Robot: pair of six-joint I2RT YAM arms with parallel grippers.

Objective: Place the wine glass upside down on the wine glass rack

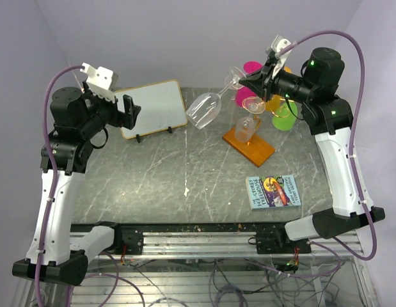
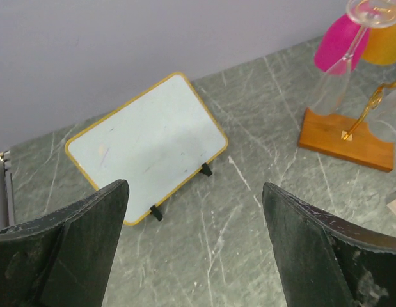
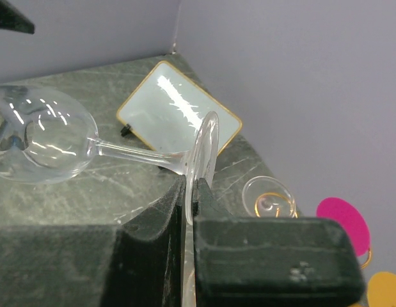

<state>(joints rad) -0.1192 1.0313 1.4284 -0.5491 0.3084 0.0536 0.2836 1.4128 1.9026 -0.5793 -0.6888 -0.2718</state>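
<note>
Grey marbled surface (image 1: pixel 185 173) lay beneath us. Our right pincer (image 3: pixel 188 192) was clenched on the foot of the clear wine glass (image 1: pixel 204 109), holding it tilted in the air, just left of the gold wire rack on its orange base (image 1: pixel 256 149). Our left pincer (image 2: pixel 194 198) stood released and empty above the white gold-edged board (image 1: pixel 153 107).

This looks like a robot lab, not a home. A left robot arm (image 1: pixel 54 204) and a right robot arm (image 1: pixel 341 173) are bolted to a metal rail (image 1: pixel 204 242) at the near edge of a gray, stone-look worktop (image 1: pixel 185 185). Loose wires (image 1: pixel 229 281) hang in a tangle under the rail. Plain pale purple walls (image 1: pixel 185 38) close the worktop in, like a test booth.
</note>
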